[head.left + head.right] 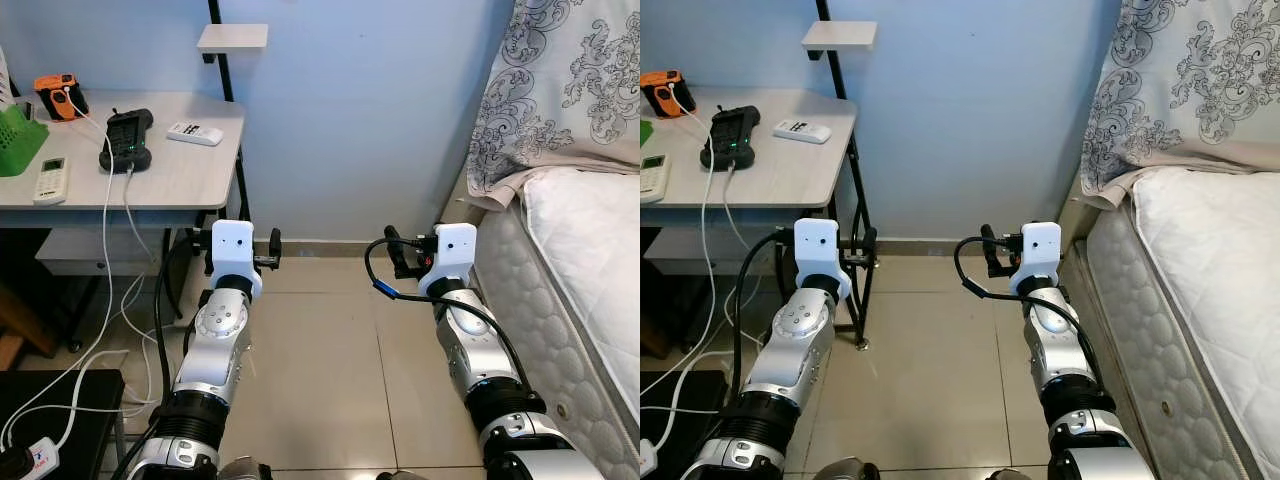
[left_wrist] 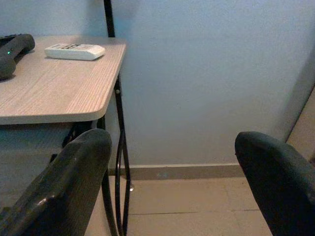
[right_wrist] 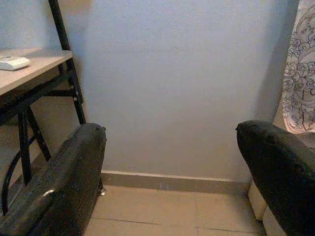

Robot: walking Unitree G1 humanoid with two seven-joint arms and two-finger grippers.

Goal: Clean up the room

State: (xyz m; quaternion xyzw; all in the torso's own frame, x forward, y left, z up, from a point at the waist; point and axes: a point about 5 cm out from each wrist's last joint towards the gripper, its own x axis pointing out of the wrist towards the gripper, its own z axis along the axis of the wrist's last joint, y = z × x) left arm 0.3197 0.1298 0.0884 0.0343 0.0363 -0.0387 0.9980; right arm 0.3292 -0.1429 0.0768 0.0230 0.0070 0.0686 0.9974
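White remote point(image 1: 194, 133) lies on desk point(image 1: 170, 175), beyond gaping left tool point(image 2: 170, 172)

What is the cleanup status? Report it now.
Done: nothing that shows. In hand: nothing; the left tool and right tool are open and empty, facing the wall between desk and bed. Left: two remotes and a handheld controller on the desk.

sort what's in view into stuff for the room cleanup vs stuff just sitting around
For the cleanup:
- white remote near the desk's edge
- second remote by the green basket
- left end effector and right end effector, both open, empty

Just there:
- black handheld controller, plugged in
- orange device
- desk
- bed
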